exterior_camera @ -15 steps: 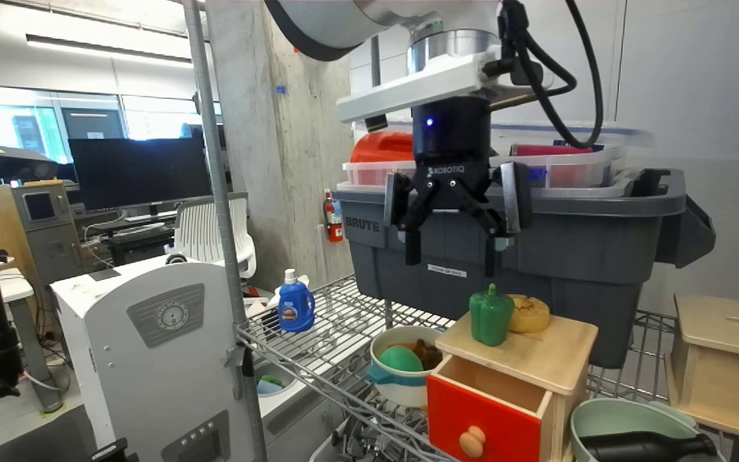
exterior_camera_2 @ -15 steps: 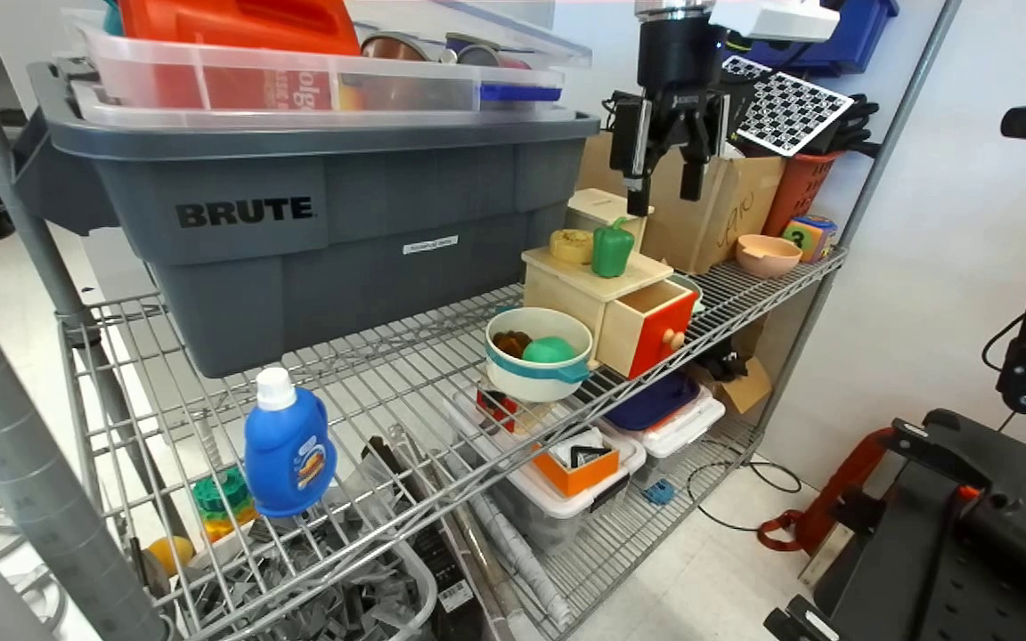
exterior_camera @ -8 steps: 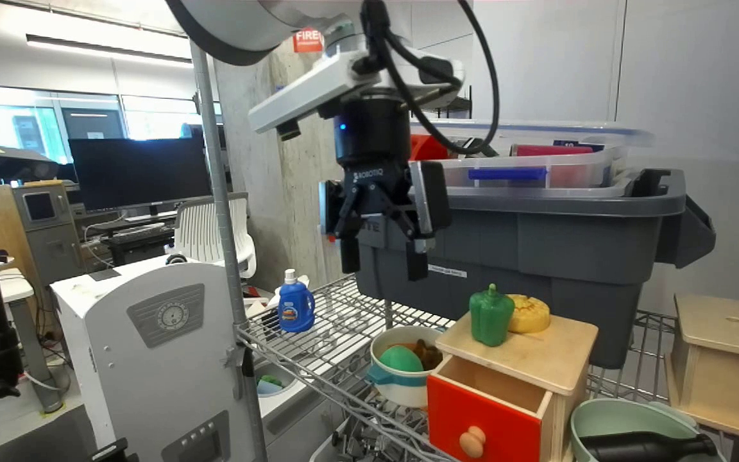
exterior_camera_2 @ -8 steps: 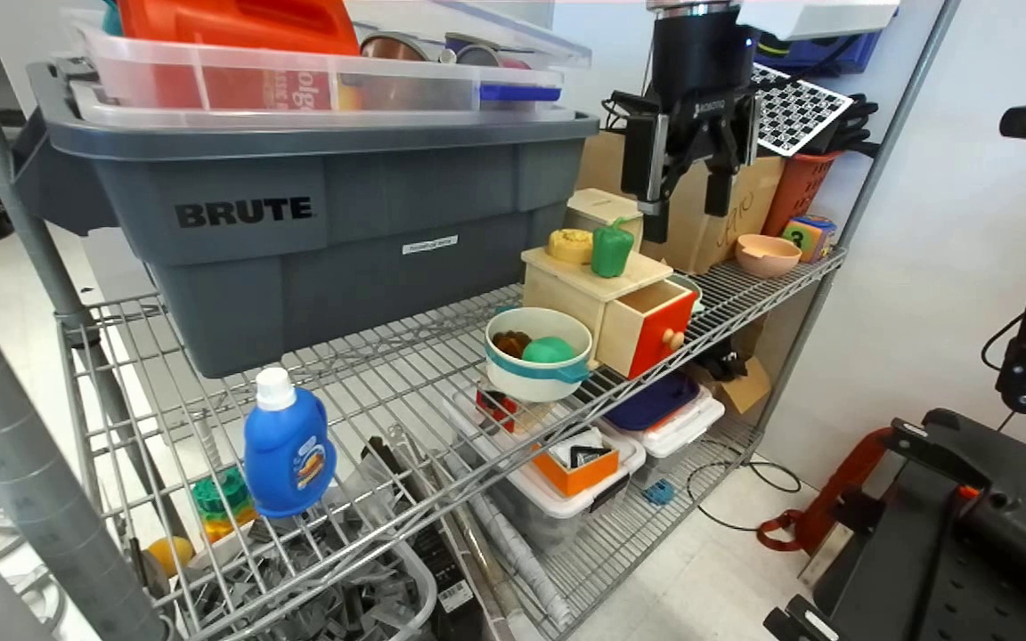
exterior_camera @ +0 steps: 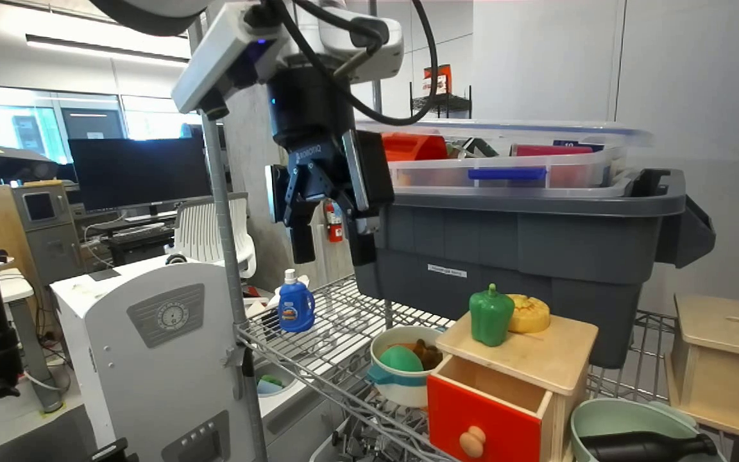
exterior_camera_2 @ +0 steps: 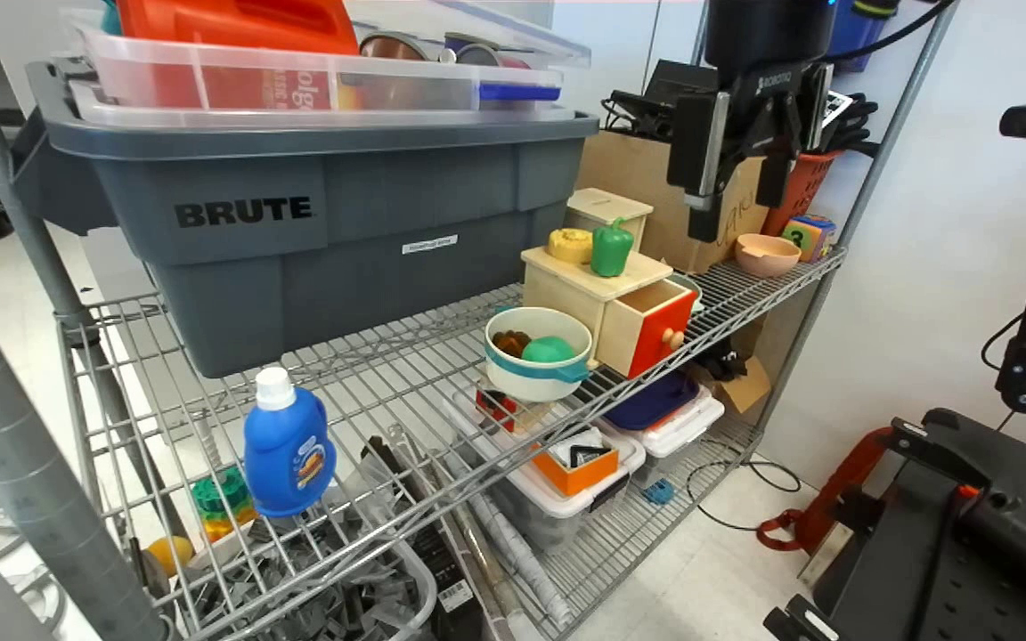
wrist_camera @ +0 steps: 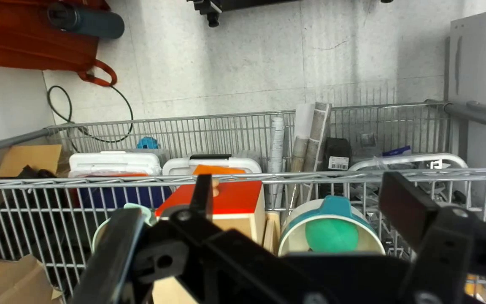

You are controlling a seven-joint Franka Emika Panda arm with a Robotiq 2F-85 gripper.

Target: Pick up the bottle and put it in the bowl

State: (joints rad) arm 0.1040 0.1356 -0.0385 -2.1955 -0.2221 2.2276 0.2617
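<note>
The bottle (exterior_camera: 639,444) lies in the bowl (exterior_camera: 626,416); the end effector (exterior_camera: 333,249) is spread wide and grips nothing.

In an exterior view, the slim black bottle rests on its side inside the pale mint-green bowl at the lower right of the frame, where the bottom edge crops both. The end effector hangs left of centre in the upper half, well apart from the bowl; in the wrist view its fingers (wrist_camera: 407,211) stand far apart. Left of the bowl sits a wooden box (exterior_camera: 549,356) with its red-fronted drawer (exterior_camera: 491,414) pulled out, a green pepper (exterior_camera: 491,317) and a yellow piece (exterior_camera: 528,314) side by side on top. Farther left, a white pot (exterior_camera: 408,396) holds a green round thing (exterior_camera: 400,358), and a blue-and-white bottle (exterior_camera: 296,308) stands upright on the wire surface (exterior_camera: 344,314).
</note>
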